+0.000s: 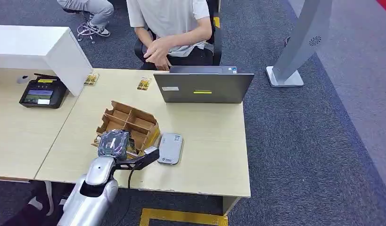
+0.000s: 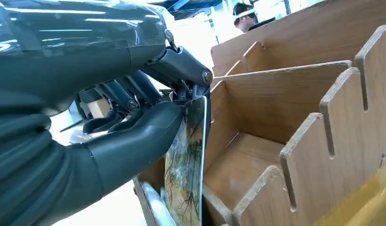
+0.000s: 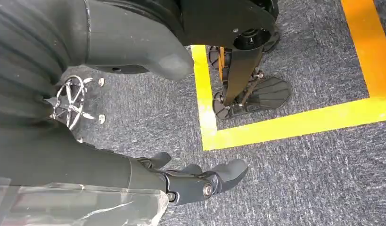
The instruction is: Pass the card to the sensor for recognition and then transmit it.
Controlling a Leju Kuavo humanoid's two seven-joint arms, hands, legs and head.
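Note:
My left hand is over the near end of a brown cardboard divider box on the pale table. In the left wrist view its thumb and darker fingers pinch a picture-printed card that stands upright at the edge of a box slot. A flat grey sensor pad lies on the table just right of the box. My right hand hangs beside my body above the carpet, fingers stretched out and holding nothing.
A grey laptop stands at the far table edge, and a person sits behind it. Two small cards lie near the far edge. A black terminal and a white box are at the left.

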